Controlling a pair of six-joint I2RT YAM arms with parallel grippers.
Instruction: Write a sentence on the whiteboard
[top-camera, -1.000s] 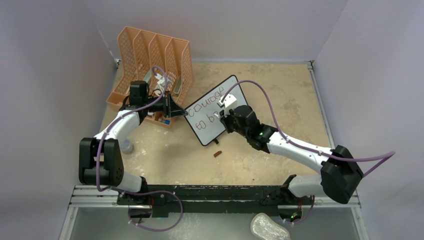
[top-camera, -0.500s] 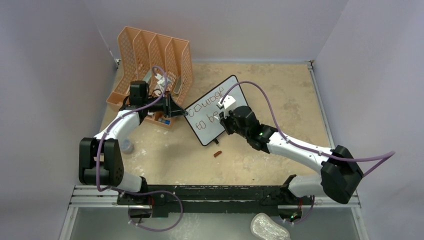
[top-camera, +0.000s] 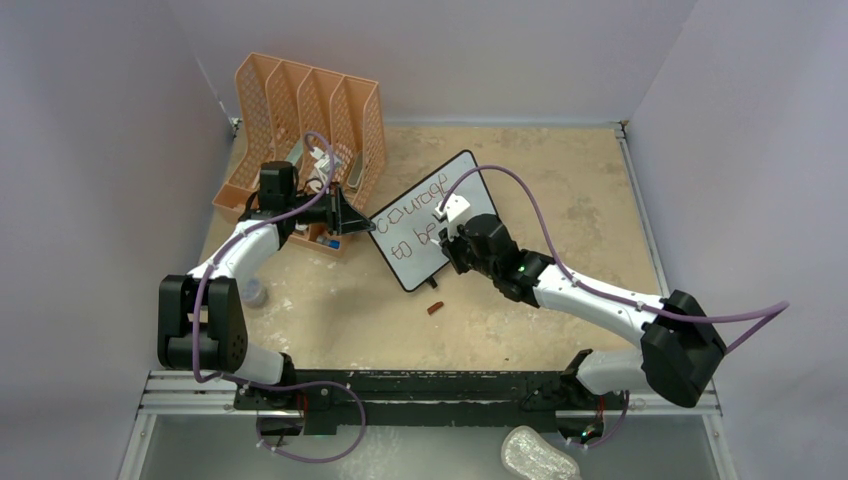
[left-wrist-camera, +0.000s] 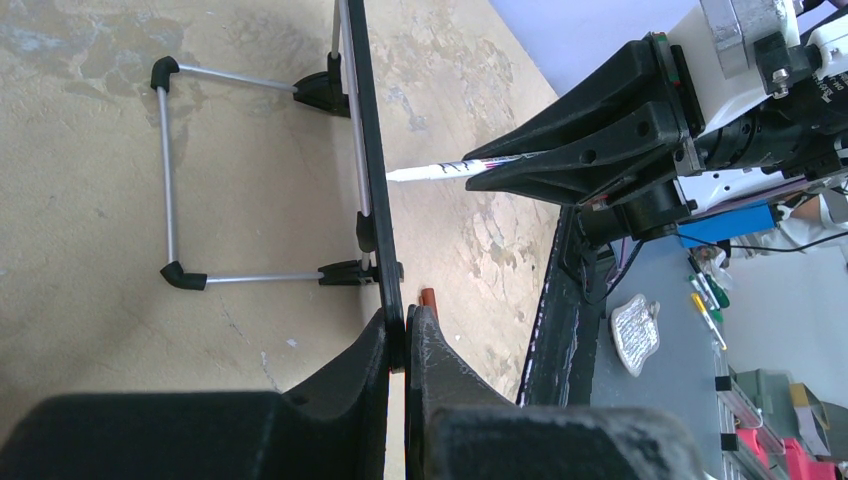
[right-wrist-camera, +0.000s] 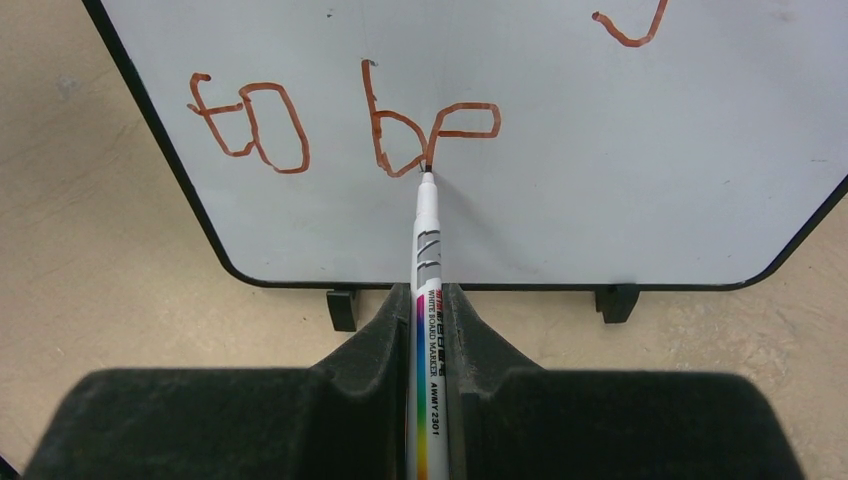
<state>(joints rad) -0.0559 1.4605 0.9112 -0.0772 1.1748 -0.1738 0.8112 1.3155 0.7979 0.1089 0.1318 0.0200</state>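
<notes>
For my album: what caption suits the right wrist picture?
Right gripper holds a marker, tip touching the whiteboard at the sentence, second line unfinished.

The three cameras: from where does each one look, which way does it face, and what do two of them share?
Top external: above and behind the arm bases, facing down on the table; both arms show whole.
Left wrist: on the left arm, looking along the left gripper, which clamps the whiteboard, seen edge-on.
Right wrist: on the right arm, looking along the right gripper at the board's face; the marker tip touches the sentence.
Shared: both wrist views show the marker and whiteboard.
</notes>
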